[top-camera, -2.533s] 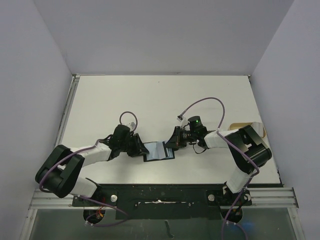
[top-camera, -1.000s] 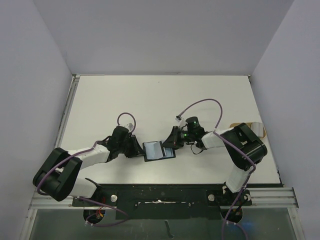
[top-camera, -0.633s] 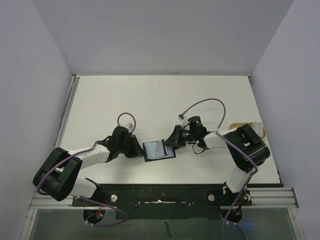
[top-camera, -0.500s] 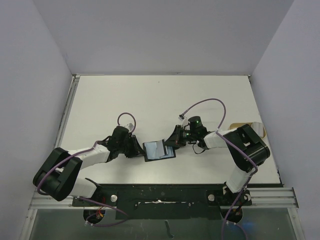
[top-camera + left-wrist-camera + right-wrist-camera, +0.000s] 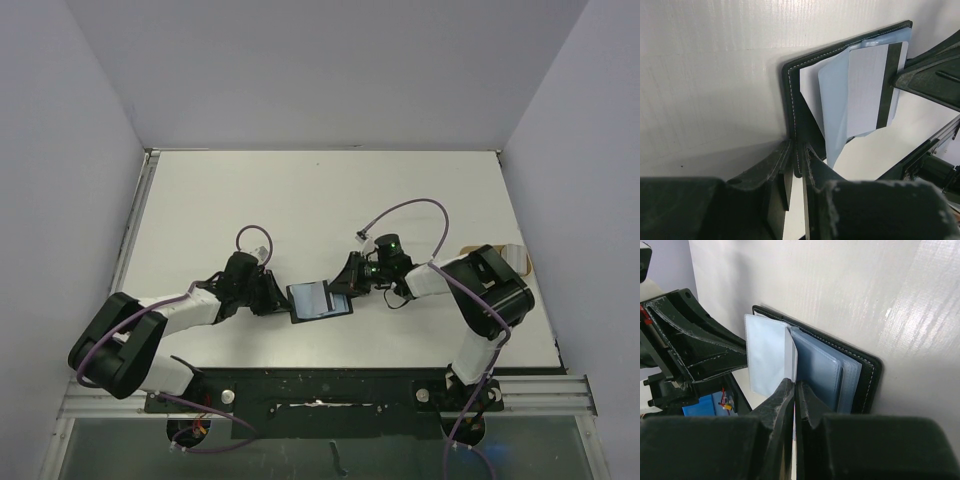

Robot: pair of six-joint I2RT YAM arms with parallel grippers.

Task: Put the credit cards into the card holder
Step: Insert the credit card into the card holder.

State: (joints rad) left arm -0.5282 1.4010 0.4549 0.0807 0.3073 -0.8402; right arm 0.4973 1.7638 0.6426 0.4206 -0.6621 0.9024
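Note:
The card holder [image 5: 322, 302] lies open near the table's front middle, a black cover with blue-grey sleeves [image 5: 821, 369]. My left gripper [image 5: 799, 150] is shut on the edge of the holder's black cover [image 5: 789, 95] from the left. My right gripper [image 5: 795, 386] is shut on the end of a credit card [image 5: 871, 87], pale with a black stripe. The card stands partly between the sleeves. In the top view the left gripper [image 5: 283, 298] and the right gripper [image 5: 339, 289] face each other across the holder.
A tan tray [image 5: 490, 251] lies at the right, mostly hidden behind the right arm. Purple cables loop over both wrists. The table's front rail [image 5: 320, 385] runs just below the holder.
The right gripper has shifted slightly back and forth with the card at the holder. The left gripper and the holder have stayed put.

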